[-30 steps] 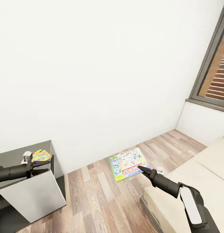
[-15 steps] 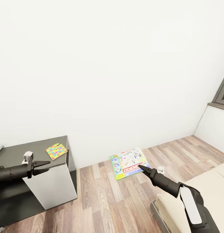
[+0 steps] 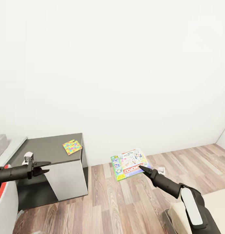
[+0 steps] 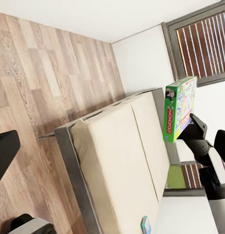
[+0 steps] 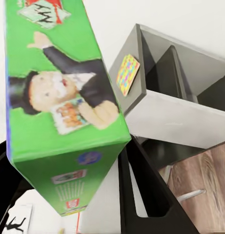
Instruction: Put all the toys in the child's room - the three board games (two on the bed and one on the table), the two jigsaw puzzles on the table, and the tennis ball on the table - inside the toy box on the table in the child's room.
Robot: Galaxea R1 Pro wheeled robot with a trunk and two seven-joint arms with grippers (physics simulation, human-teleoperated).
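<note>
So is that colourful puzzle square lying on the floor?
No, the jigsaw puzzle lies flat on top of the dark grey table, near its corner, well above the wood floor.

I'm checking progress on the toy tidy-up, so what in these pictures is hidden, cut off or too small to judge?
- Toy box: head view, cut off by the picture's edge; its contents are hidden.
- Small item on the bed: left wrist view, too small and cut off to identify.
- Right end effector: head view, its fingers overlap the board game, so the grip there is unclear.
</note>
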